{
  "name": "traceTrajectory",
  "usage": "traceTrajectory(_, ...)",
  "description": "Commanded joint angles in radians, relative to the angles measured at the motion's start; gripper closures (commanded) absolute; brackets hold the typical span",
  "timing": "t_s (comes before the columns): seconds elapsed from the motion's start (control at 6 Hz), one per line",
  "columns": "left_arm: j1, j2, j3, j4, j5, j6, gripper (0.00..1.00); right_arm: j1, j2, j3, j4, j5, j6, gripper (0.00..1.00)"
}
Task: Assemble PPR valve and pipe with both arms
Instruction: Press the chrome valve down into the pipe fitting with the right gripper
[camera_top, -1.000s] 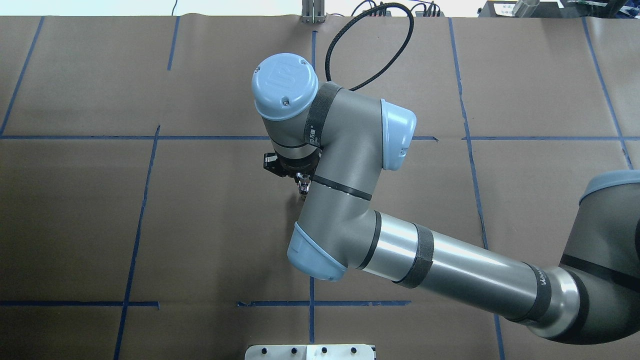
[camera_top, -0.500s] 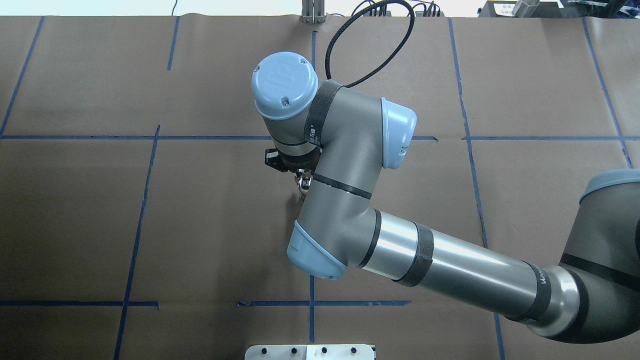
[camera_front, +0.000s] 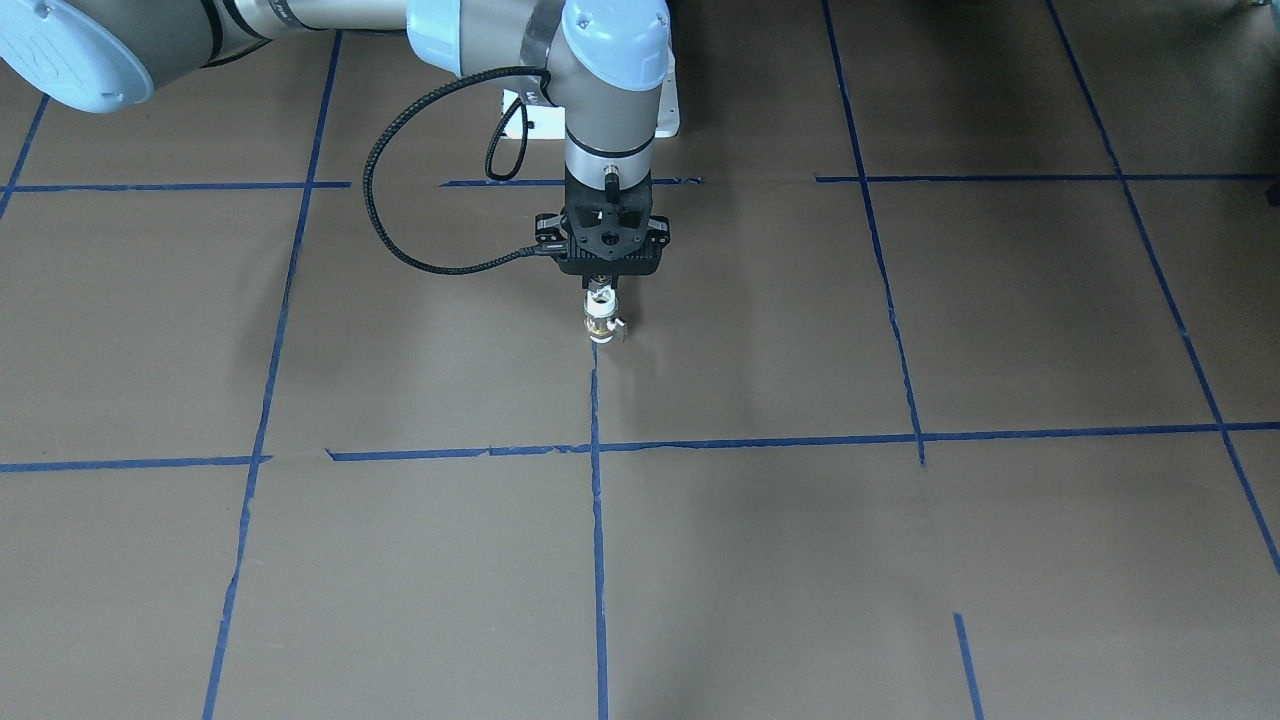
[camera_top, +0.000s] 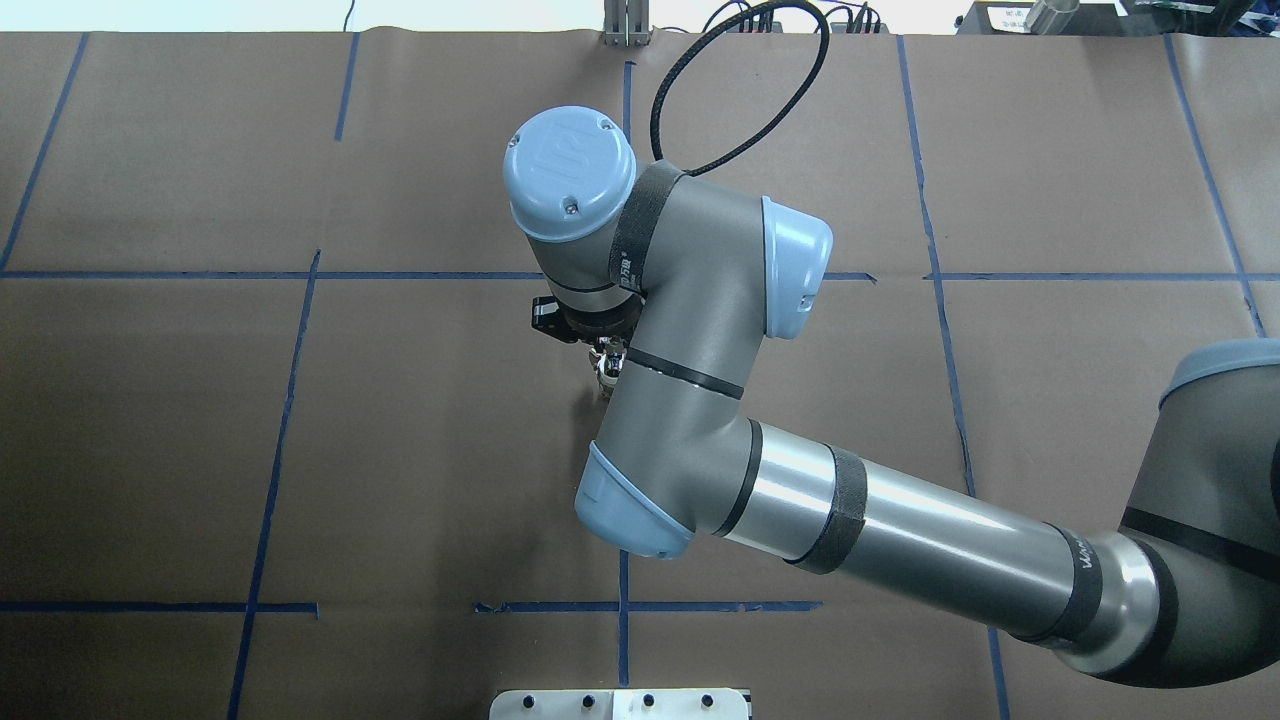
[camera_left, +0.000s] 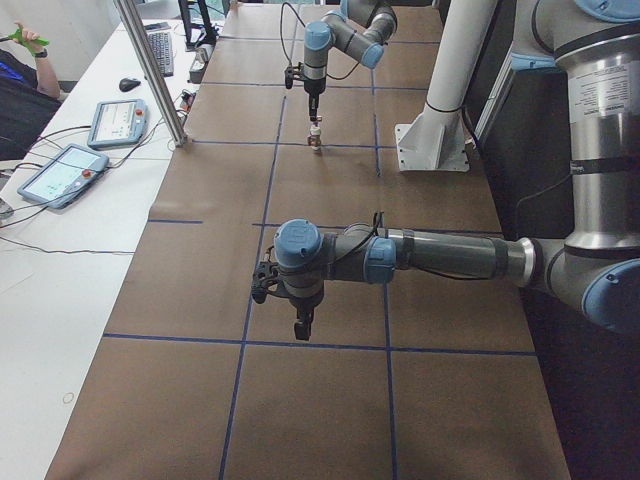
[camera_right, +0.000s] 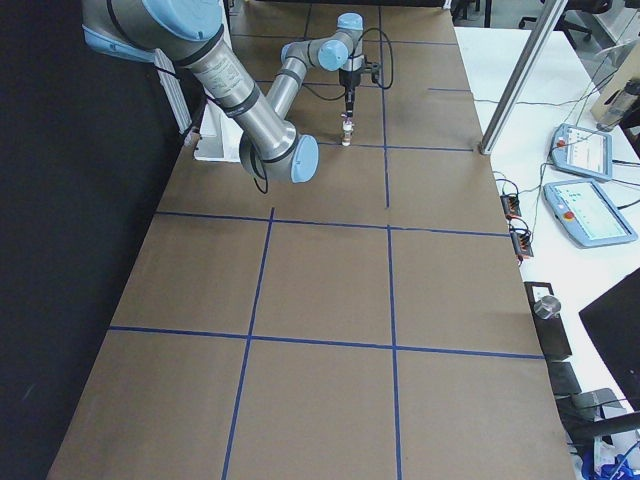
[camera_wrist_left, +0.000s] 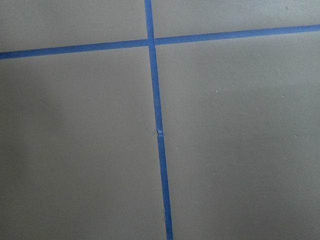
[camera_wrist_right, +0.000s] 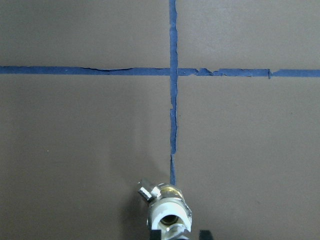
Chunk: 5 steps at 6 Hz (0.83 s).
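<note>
My right claw (camera_front: 598, 298): fingers drawn narrow, seemingly clamped on the PPR valve (camera_front: 597, 325) top. Valve directly beneath, long axis vertical, base apparently on table (camera_front: 800, 330). My left claw (camera_left: 300, 325) well apart; opening, cannot tell.

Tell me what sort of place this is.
Likely a robotics lab or test cell: left arm and right arm at a brown table gridded with blue tape, teach pendants on the white bench alongside.

PPR valve (camera_front: 598, 322): white ends, brass mid, small chrome side stub low on body. Upright on table (camera_front: 900, 560), straight below R gripper (camera_front: 599, 292), top end at its tips.
</note>
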Motion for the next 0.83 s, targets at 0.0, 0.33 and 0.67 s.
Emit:
traceTrajectory(0.0, 0.0, 0.0, 0.001, 0.0, 0.0, 0.0, 0.0, -0.004, -0.002, -0.001, 0.0, 0.0, 0.002, 1.0)
traceTrajectory(0.33, 0.002, 0.0, 0.007, 0.0, 0.001, 0.001, 0.0, -0.014, -0.005, -0.003, 0.0, 0.0, 0.006, 1.0)
traceTrajectory(0.67, 0.0, 0.0, 0.009, 0.0, 0.0, 0.001, 0.0, -0.015, -0.004, -0.004, 0.002, 0.0, 0.005, 1.0)
